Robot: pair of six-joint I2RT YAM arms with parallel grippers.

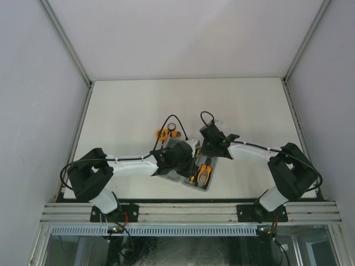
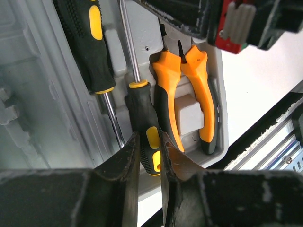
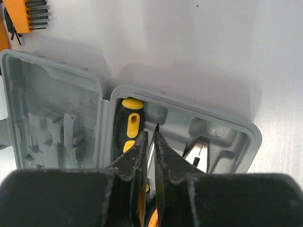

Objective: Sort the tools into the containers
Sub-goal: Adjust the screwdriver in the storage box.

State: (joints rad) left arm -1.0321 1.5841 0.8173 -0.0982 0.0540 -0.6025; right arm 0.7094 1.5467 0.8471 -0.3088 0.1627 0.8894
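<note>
**Case and contents.** The grey case [image 3: 57,90] is seen lying open and askew on the white table [image 1: 127,105], near its front edge and about midway across. In the right wrist view, only bare moulded recesses are shown in the left half, and the tools are seated in the right half. Three tools are seen in that half in the left wrist view. The first screwdriver [image 2: 90,47] is laid along the hinge side. The second screwdriver [image 2: 142,113] is laid just beside it, head to tail, so that its shaft runs past the first one's handle. The pliers [image 2: 166,90] are set in the outermost recess, with their orange handles spread around a grey block.

**Tools outside the case.** The hex key set [image 3: 23,14] is seen on the table beyond the bare half, apart from it. The tape measure [image 1: 162,133] is seen on the table just behind the case.

**Arms.** Both arms are extended inward from their bases and meet over the case. The left gripper [image 2: 150,137] is placed at the near end of the tool half, and its jaws are closing over the butt of the second screwdriver's handle. The right gripper [image 3: 150,130] is held over the far end of the same half, beside the first screwdriver's handle. Its jaws are drawn almost together, with only a thin slit left between them. Whether anything is caught in that slit cannot be told.
</note>
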